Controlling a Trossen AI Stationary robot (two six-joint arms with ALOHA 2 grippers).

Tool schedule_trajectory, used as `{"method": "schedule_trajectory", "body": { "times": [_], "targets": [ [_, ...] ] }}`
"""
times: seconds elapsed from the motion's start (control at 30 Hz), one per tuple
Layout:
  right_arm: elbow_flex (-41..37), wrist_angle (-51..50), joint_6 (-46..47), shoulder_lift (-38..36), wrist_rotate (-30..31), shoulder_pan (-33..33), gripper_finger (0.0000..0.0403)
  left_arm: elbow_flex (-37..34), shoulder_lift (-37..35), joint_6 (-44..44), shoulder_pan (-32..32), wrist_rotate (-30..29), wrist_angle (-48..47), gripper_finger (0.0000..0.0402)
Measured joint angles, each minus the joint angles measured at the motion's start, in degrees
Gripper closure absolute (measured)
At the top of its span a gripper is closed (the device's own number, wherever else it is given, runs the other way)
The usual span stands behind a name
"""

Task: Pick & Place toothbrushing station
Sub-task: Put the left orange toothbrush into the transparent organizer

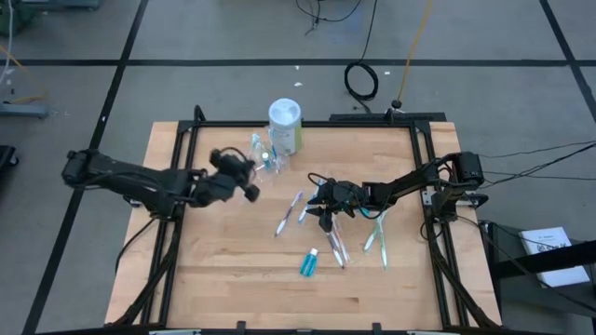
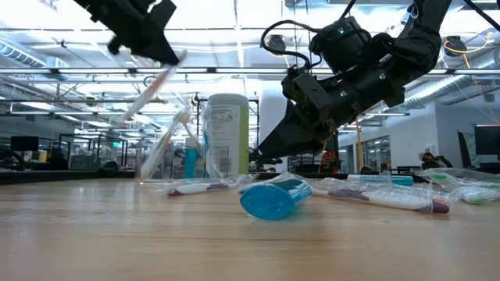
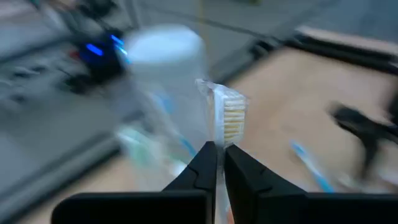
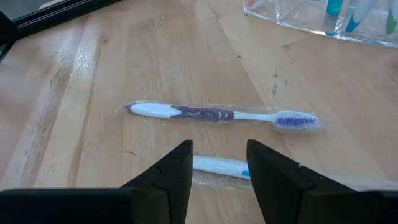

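My left gripper (image 1: 250, 180) is raised beside the clear cup (image 1: 265, 158) and is shut on a wrapped pale toothbrush (image 3: 229, 118); in the low view the brush (image 2: 152, 90) slants above the cup (image 2: 176, 156). The cup stands on the table with brushes and a teal tube in it. My right gripper (image 1: 321, 212) is open just above the table over loose toothbrushes: a purple one (image 4: 217, 114) lies flat ahead of the fingers, and a blue-and-white one (image 4: 221, 167) lies below the gap. A teal tube (image 1: 308, 263) lies nearer the front. My left gripper pinches the wrapped toothbrush between its two fingertips (image 3: 205, 163), on the neck just behind the bristle head (image 3: 219, 146). The head sticks out past the fingertips. The brush is lifted clear of the table and slants in the air near the cup.
The white-capped canister with a green label (image 1: 285, 126) stands just behind the cup. More wrapped toothbrushes lie at the right (image 1: 375, 233) and centre (image 1: 289, 212) of the wooden table (image 1: 214, 270). Bare wood lies at the front left.
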Motion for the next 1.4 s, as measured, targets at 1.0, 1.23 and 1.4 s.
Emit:
{"method": "schedule_trajectory", "body": {
  "times": [1.0, 1.23, 1.4],
  "targets": [
    [-0.02, -46.22, 7.49, -27.61, 12.15, 3.7, 0.0261, -25.16, -0.4, 14.81, 19.0, 8.93, 45.53, 0.0386],
    [-0.02, -67.68, 26.24, -29.75, 9.68, 6.31, 0.0261, -25.14, -0.2, 6.52, 18.98, 8.94, 33.96, 0.0397],
    [-0.03, -79.73, 41.73, -29.66, 4.14, 8.61, 0.0261, -25.14, -0.22, 5.51, 19.0, 9.53, 34.27, 0.0372]
  ]
}}
